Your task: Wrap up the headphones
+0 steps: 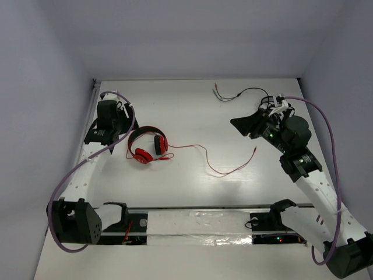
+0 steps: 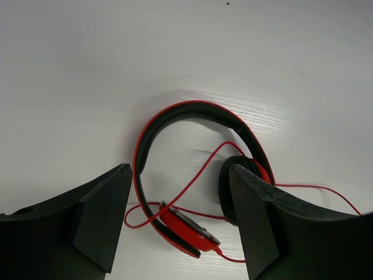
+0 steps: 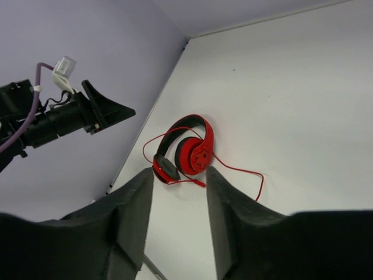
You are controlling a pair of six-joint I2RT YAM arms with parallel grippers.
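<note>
The red headphones [image 1: 147,146] lie flat on the white table at the left. Their thin red cable [image 1: 217,170] trails right in loose curves and ends near the table's middle. In the left wrist view the headband [image 2: 192,109] arches on the table beyond the fingers, and one ear cup [image 2: 185,228] lies between them with cable looped across it. My left gripper [image 2: 179,169] hangs open above the headphones and touches nothing. My right gripper [image 1: 245,125] is raised at the right, far from them, open and empty. From there I see the headphones [image 3: 191,153] in the distance.
A thin dark cable [image 1: 240,93] lies at the back of the table, near the right arm. A silvery strip [image 1: 192,220] runs along the near edge between the arm bases. Walls close the left, back and right sides.
</note>
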